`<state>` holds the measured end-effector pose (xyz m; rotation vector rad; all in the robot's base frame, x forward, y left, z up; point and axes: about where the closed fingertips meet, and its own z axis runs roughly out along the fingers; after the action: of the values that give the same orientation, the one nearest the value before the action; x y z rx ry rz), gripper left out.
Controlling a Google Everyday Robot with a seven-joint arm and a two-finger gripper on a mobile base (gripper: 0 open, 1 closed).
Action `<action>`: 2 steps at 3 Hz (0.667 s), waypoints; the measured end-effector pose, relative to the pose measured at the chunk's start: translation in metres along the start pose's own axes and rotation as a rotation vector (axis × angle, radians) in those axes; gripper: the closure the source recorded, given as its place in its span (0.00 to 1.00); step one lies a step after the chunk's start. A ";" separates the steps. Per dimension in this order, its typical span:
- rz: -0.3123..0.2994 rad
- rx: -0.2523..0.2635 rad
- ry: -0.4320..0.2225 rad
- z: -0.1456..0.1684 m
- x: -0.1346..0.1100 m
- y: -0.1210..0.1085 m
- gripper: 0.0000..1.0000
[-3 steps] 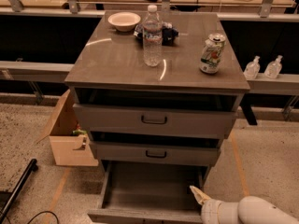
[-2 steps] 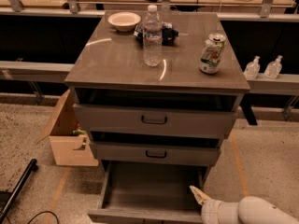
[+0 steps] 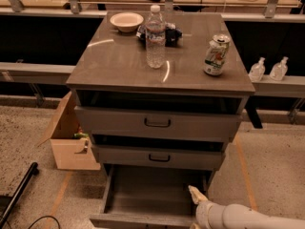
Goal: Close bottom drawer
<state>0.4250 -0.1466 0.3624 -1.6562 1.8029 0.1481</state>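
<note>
The bottom drawer [image 3: 143,197] of the grey cabinet is pulled far out, showing its wide, shallow, empty tray; its front panel [image 3: 138,221] lies at the lower edge of the view. My gripper [image 3: 196,195] comes in from the lower right on a white arm [image 3: 248,217]. Its pale tip sits at the drawer's right side, near the right wall of the tray. The middle drawer [image 3: 157,156] and the top drawer [image 3: 157,123] above stand slightly ajar.
On the cabinet top [image 3: 114,61] stand a water bottle [image 3: 155,37], a soda can [image 3: 214,55], a white bowl [image 3: 126,21] and a dark object [image 3: 171,34]. A cardboard box [image 3: 69,137] stands on the floor to the left. Two spray bottles [image 3: 268,69] stand on the right ledge.
</note>
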 end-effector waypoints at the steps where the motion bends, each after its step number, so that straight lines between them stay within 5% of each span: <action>1: -0.039 0.056 0.025 0.041 0.025 -0.018 0.00; 2: -0.077 0.099 0.074 0.078 0.049 -0.029 0.00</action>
<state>0.4842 -0.1530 0.2864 -1.6776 1.7678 -0.0372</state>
